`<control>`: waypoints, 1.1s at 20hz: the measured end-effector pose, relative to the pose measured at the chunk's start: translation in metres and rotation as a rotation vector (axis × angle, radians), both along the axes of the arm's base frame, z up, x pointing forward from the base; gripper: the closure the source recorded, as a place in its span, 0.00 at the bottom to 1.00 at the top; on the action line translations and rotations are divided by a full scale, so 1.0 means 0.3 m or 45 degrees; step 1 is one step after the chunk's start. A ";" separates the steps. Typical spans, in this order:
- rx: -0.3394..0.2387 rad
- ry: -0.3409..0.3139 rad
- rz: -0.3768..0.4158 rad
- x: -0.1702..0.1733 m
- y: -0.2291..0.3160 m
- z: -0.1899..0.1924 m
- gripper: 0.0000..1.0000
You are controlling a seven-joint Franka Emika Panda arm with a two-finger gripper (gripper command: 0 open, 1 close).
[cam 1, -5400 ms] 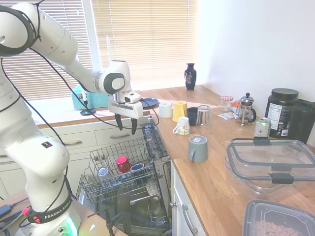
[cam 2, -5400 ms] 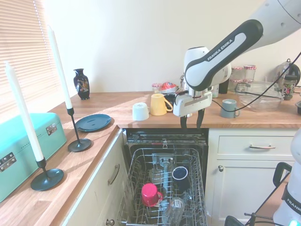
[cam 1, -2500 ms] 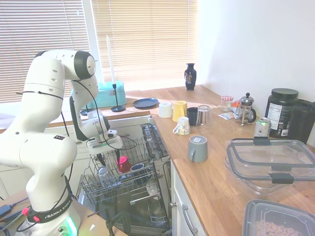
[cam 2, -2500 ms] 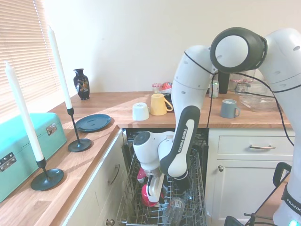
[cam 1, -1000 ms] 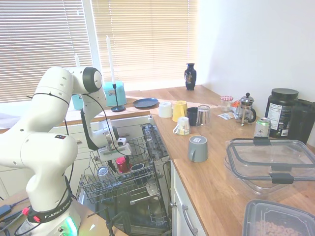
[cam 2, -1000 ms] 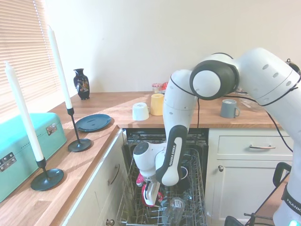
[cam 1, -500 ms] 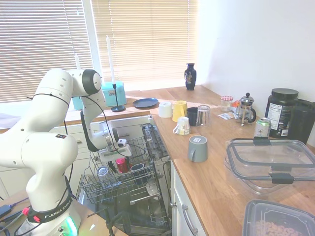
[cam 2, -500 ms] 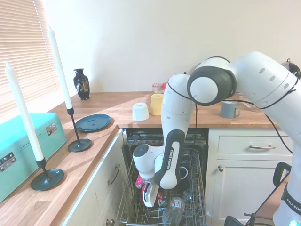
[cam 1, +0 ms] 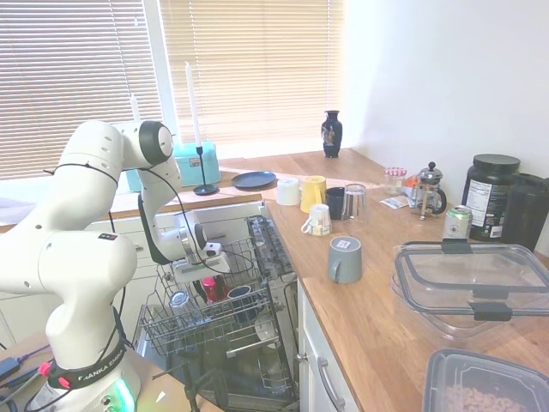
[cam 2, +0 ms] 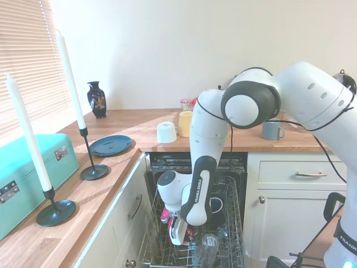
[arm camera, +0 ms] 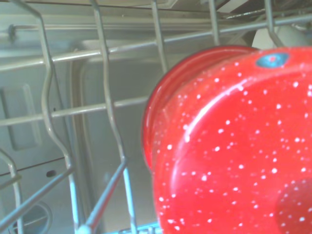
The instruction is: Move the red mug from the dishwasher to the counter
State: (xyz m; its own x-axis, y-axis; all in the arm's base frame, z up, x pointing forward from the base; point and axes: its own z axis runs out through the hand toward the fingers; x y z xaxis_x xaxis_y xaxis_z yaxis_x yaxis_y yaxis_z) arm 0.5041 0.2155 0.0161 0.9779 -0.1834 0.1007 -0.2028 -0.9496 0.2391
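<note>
Yellow mug (cam 1: 313, 192) as landmark: white cup (cam 1: 288, 190) just beside; blue plate (cam 1: 253, 180) and dark vase (cam 1: 332, 133) beyond; grey-blue mug (cam 1: 346, 259) nearer camera.

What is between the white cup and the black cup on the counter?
The yellow mug stands between the white cup and the black cup on the counter. The first exterior view shows it best.
</note>
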 end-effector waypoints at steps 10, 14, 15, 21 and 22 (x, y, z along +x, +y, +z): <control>-0.016 0.005 0.006 -0.006 -0.009 -0.024 1.00; -0.021 -0.007 0.001 0.002 -0.013 -0.017 1.00; -0.020 -0.008 0.001 0.005 -0.015 -0.016 1.00; -0.012 -0.047 -0.004 0.016 -0.023 0.051 1.00; -0.012 -0.055 0.000 0.011 -0.020 0.076 1.00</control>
State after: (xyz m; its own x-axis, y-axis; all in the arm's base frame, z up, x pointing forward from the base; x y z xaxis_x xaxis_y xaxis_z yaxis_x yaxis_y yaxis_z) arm 0.5075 0.2094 0.0390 0.9725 -0.1825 0.1448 -0.2134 -0.9472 0.2392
